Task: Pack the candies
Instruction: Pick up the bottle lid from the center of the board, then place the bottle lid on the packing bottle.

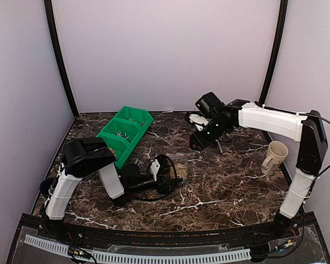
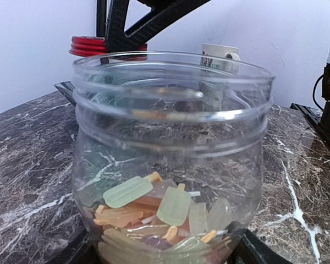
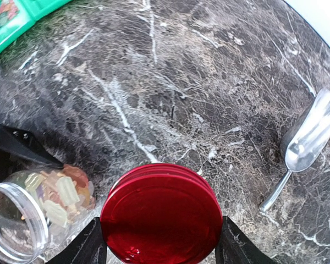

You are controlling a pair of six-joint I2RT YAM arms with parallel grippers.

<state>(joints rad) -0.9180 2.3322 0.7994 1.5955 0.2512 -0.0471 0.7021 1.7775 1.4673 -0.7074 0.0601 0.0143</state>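
The candies [image 2: 165,214] lie at the bottom of a clear jar [image 2: 170,121], which stands upright between the fingers of the left gripper [image 1: 173,170]. Both fingers lie against its sides, grasping the jar. The right gripper [image 3: 162,245] clenches a red lid [image 3: 162,214], a little far and right of the jar. The table [image 1: 225,187] is dark marble. A green bin [image 1: 126,129] with small things in it stands far left, a metal scoop [image 3: 308,137] and a mug [image 1: 275,157] are on the right. Pale walls stand around.
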